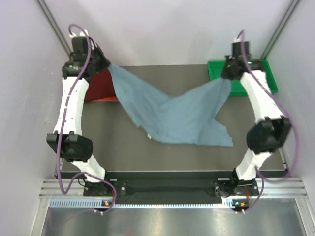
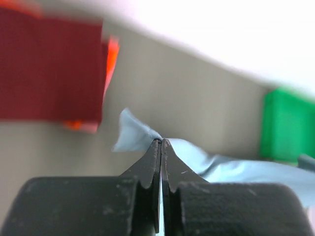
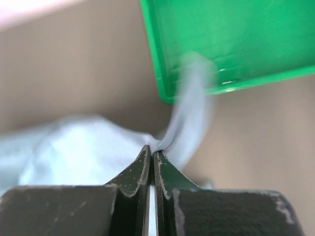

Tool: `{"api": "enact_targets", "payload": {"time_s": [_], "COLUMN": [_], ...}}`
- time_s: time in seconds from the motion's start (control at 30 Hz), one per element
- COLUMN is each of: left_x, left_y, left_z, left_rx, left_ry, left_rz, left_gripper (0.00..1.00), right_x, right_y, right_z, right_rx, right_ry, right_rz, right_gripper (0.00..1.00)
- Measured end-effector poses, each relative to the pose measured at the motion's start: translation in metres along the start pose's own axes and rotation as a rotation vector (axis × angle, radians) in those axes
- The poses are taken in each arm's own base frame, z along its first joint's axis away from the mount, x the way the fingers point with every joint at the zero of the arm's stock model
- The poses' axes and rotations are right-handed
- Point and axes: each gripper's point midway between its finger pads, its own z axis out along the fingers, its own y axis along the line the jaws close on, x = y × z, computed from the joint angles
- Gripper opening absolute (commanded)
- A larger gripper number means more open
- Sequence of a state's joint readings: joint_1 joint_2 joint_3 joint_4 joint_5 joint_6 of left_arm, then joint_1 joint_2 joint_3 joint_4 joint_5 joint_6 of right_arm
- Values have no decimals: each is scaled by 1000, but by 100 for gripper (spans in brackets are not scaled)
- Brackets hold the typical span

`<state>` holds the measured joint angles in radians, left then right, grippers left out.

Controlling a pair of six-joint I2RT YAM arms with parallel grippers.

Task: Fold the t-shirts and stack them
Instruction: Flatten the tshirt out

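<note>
The grey-blue t-shirt (image 1: 172, 115) hangs stretched between both arms, its lower part draped on the dark table. At the back left, my left gripper (image 1: 107, 66) is shut on one corner of it; the wrist view shows cloth (image 2: 221, 169) pinched at the closed tips (image 2: 161, 141). My right gripper (image 1: 227, 78) is shut on the other corner at the back right, with cloth (image 3: 83, 152) bunched at its tips (image 3: 152, 150). A folded dark red t-shirt (image 1: 101, 86) lies at the back left on an orange t-shirt (image 1: 106, 99), only an edge of which shows.
A green plastic tray (image 1: 256, 73) stands at the back right, just behind the right gripper, and its corner (image 3: 231, 39) fills the top of the right wrist view. Pale walls close in the table on both sides and at the back.
</note>
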<state>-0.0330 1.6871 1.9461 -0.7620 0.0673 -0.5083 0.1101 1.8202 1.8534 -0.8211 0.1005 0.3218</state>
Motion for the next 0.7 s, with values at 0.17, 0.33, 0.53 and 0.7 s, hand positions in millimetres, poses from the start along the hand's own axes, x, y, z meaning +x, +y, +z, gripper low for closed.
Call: {"api": "enact_targets", "payload": {"time_s": [0.17,0.33,0.53,0.7], "left_x": [-18,79,218,275], "left_y": [-15,33,100,123], "left_z": [-56,-77,-84,-90], "left_rx": [54,-10,-95,-117], "left_ry": [-88,86,345,464], "left_rz": [23,18,-11,-51], "left_gripper": [0,0,0,0], "right_x": [-9,139,290,234], "right_y": [-40,-74,-102,-84], "right_z": [-143,-151,-132,-126], "right_rx": [-31,-9,92,44], "right_ry": [-224,-52,308,228], "right_rz": [91,177,244,237], "right_gripper": [4,27,37,37]}}
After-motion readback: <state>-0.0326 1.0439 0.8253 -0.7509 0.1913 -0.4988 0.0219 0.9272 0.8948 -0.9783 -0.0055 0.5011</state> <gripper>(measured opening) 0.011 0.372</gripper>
